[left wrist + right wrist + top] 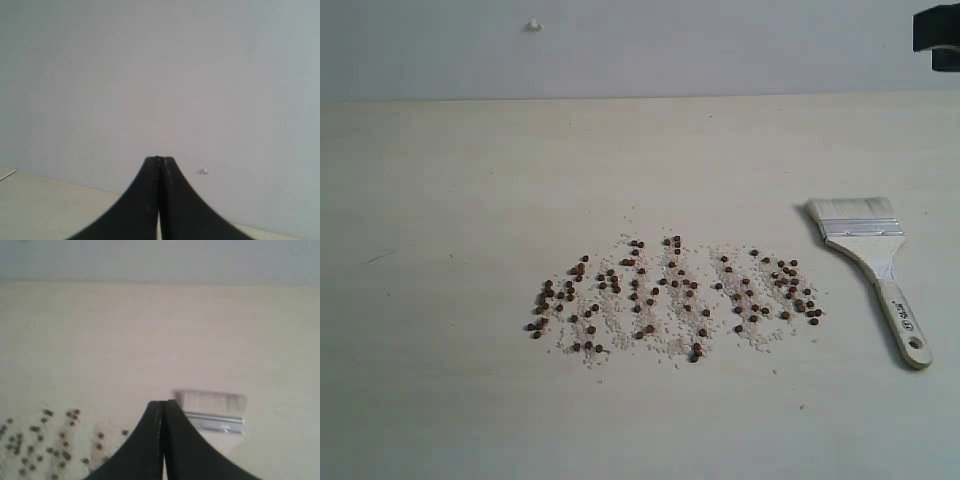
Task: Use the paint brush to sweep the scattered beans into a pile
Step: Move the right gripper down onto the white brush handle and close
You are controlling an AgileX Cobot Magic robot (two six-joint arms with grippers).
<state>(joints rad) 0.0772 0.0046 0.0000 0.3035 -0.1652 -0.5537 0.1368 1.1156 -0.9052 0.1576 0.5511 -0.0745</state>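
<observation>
Dozens of dark reddish-brown beans lie scattered in loose rows across the middle of the pale table, mixed with fine whitish grains. To their right lies the paint brush, flat on the table, whitish bristles toward the back, silver band, wooden handle with a hole pointing to the front. In the right wrist view my right gripper is shut and empty, above the table, with the paint brush just beyond it and beans off to one side. My left gripper is shut and empty, facing the wall.
A dark part of the right arm shows at the top right corner of the exterior view. A small white nub sits on the grey back wall. The pale table stretches wide around the beans.
</observation>
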